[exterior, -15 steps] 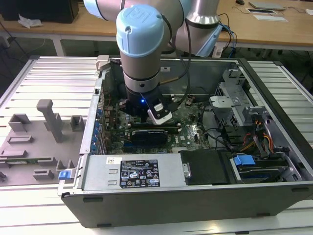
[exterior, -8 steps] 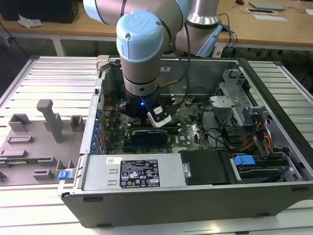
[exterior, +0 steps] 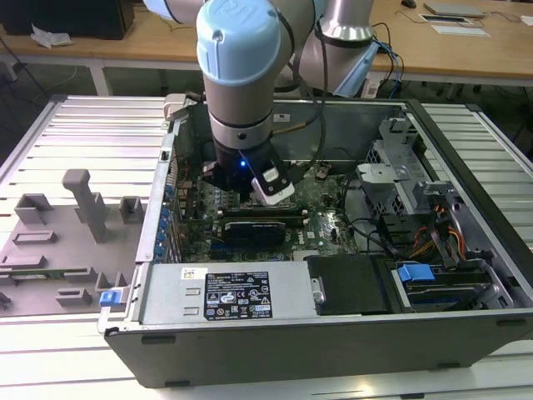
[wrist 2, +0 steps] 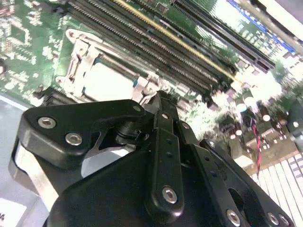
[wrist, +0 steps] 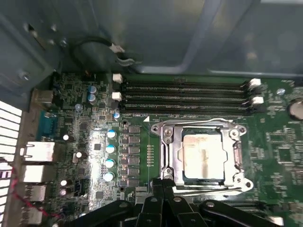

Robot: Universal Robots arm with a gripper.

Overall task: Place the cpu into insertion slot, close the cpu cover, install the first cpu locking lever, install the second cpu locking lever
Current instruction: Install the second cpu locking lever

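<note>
Silvery cpu [wrist: 202, 150] is already sitting in the insertion slot [wrist: 166, 156] with the cpu cover [wrist: 201, 126] lying over it. Your claw [wrist: 160, 182] is hovering at the socket's edge, fingers pressed together; drifting sideways risks scraping the memory slots [wrist: 184, 97].

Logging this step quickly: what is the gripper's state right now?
Gripper: fingers together, holding nothing visible, its tip at the edge of the thin square silver metal cpu cover, closed over the silvery-grey square cpu.
</note>
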